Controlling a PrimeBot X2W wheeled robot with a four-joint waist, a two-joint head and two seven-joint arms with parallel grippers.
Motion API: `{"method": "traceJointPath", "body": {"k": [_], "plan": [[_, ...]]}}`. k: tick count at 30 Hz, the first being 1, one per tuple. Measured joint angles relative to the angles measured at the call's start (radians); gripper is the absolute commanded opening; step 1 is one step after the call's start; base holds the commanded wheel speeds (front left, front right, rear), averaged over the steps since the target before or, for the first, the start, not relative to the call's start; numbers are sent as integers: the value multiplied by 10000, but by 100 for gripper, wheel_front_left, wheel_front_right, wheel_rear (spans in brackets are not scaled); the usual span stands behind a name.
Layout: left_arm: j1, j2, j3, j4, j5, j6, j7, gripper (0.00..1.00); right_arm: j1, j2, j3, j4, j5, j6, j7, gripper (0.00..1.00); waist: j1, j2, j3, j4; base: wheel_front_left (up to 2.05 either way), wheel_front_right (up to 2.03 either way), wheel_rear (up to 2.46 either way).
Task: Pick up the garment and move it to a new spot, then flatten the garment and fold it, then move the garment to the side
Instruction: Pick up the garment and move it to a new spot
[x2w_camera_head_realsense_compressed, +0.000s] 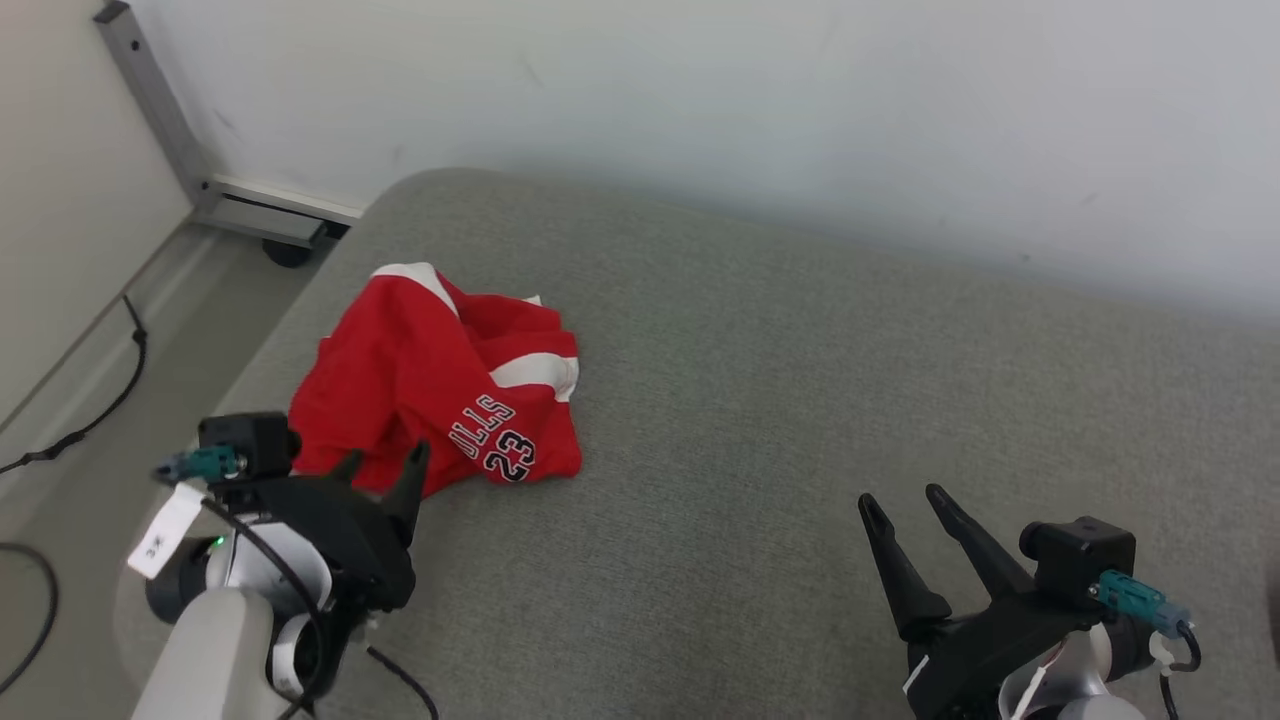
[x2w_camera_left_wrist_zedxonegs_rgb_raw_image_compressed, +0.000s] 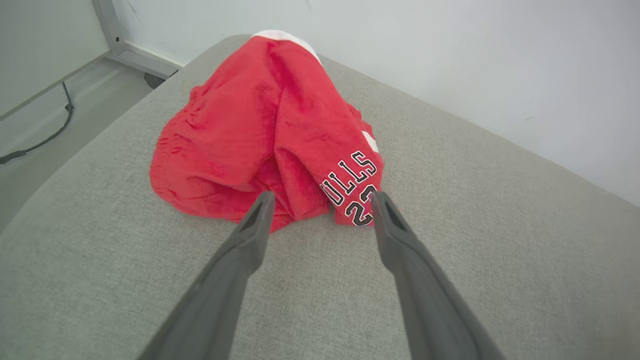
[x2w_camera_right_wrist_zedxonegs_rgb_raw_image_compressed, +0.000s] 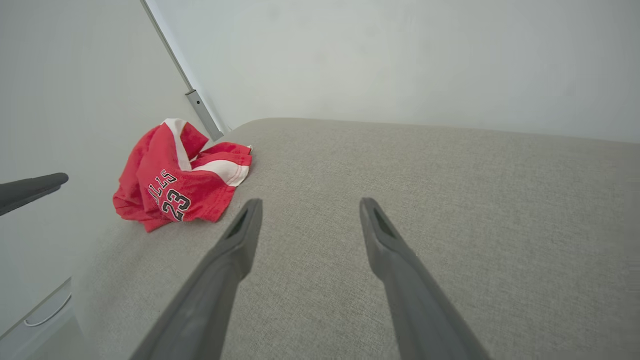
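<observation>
The garment (x2w_camera_head_realsense_compressed: 440, 385) is a crumpled red jersey with white bands and a printed "23", lying in a heap near the left edge of the grey padded surface (x2w_camera_head_realsense_compressed: 760, 420). My left gripper (x2w_camera_head_realsense_compressed: 382, 462) stands open just in front of the heap's near edge, with nothing between its fingers. From the left wrist, the garment (x2w_camera_left_wrist_zedxonegs_rgb_raw_image_compressed: 260, 135) lies right beyond the fingertips of the left gripper (x2w_camera_left_wrist_zedxonegs_rgb_raw_image_compressed: 320, 200). My right gripper (x2w_camera_head_realsense_compressed: 903, 500) is open over bare fabric at the lower right, far from the garment (x2w_camera_right_wrist_zedxonegs_rgb_raw_image_compressed: 180, 180). In the right wrist view, the right gripper (x2w_camera_right_wrist_zedxonegs_rgb_raw_image_compressed: 309, 206) holds nothing.
A white wall (x2w_camera_head_realsense_compressed: 760, 110) runs along the back of the padded surface. To the left the surface drops off to a pale floor (x2w_camera_head_realsense_compressed: 90, 330) with a black cable (x2w_camera_head_realsense_compressed: 110, 400) and a grey metal frame (x2w_camera_head_realsense_compressed: 210, 170) on a caster. Bare fabric spreads to the right of the garment.
</observation>
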Motion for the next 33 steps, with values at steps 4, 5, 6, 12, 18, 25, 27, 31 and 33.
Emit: {"method": "traceJointPath", "body": {"k": [4,5,6,12,18,25,27,31,33], "plan": [[-677,-17,12,537,-2,-10,253,100,-14,-142,59,-523,-119,-46,245,100,0,0,470,-469,0,0,0],[-782,13,42,631,-2,-10,274,100,-35,-167,71,-644,-144,-73,309,100,0,0,592,-591,0,0,0],[-878,69,65,704,13,0,328,100,-79,-203,92,-734,-199,-73,380,100,0,0,719,-719,0,0,0],[-1326,629,347,1218,424,487,527,100,-709,-345,207,-1302,-261,-71,721,100,1,0,1525,-1466,0,0,0],[-2405,451,339,1827,648,834,623,100,-1301,-575,-27,-1559,-261,-71,955,100,1,0,2461,-2022,0,0,0],[-2859,178,119,2631,834,986,309,0,-1442,-709,-136,-1218,-261,-71,1043,100,2,0,3128,-2498,0,0,0],[-3019,142,109,2811,834,963,186,0,-1473,-688,-127,-1095,-259,-71,1041,100,1,0,3074,-2524,0,0,0],[-3357,-247,40,2941,694,606,-242,0,-1646,-556,-117,-610,-228,-29,938,100,0,0,2700,-2510,0,0,0],[-3543,-339,-44,2899,642,445,-431,0,-1637,-497,-111,-441,-161,-12,861,100,-1,0,2466,-2483,0,0,0]]}}
